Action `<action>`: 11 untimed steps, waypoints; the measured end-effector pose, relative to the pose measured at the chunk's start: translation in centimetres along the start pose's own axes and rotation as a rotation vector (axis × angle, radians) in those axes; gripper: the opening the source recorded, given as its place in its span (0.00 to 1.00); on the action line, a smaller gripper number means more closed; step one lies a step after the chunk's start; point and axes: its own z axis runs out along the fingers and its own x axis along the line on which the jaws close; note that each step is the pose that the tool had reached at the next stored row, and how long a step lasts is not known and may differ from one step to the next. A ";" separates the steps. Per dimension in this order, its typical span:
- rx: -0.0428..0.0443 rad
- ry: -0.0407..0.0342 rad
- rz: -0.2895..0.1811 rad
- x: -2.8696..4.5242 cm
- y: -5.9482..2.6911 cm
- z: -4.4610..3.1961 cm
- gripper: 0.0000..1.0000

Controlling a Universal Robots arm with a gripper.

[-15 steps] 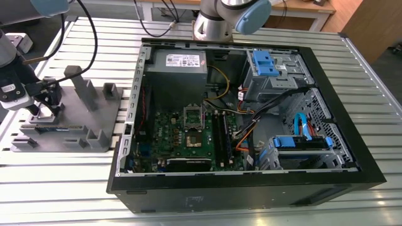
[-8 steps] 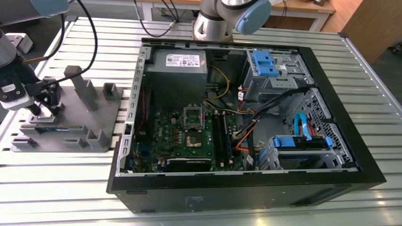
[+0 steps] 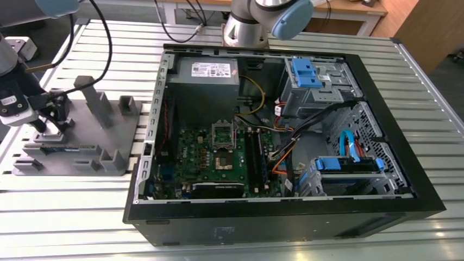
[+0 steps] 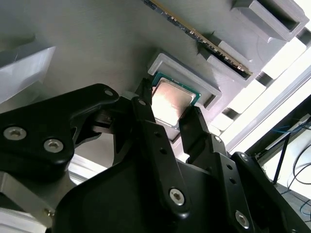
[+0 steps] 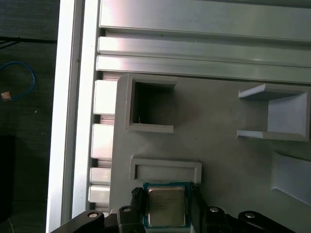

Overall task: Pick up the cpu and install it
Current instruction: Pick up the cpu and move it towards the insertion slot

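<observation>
The cpu (image 5: 166,206) is a small square chip with a shiny silver top and a green rim. It lies at a shallow pocket of the grey fixture block (image 3: 108,136) at the exterior view's left. My gripper (image 3: 49,129) stands over that block. In both wrist views its two black fingers press against opposite edges of the cpu (image 4: 172,99), so the gripper (image 4: 167,109) (image 5: 166,194) is shut on it. The green motherboard (image 3: 217,157) with its socket (image 3: 225,160) lies inside the open computer case (image 3: 290,217), well to the exterior view's right of the gripper.
The fixture block carries tall grey posts (image 3: 94,98) and a long thin memory stick (image 4: 194,34) in a slot beside the cpu pocket. Cables and blue drive bays (image 3: 308,73) fill the case. A second arm's base (image 3: 250,27) stands behind the case on the slatted metal table (image 3: 73,217).
</observation>
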 end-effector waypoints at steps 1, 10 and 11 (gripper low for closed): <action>0.0001 0.0000 0.000 0.00 0.00 -0.15 0.47; 0.0009 -0.0005 0.040 -0.01 0.00 -0.44 0.47; 0.0010 -0.0006 0.040 -0.01 0.01 -0.44 0.47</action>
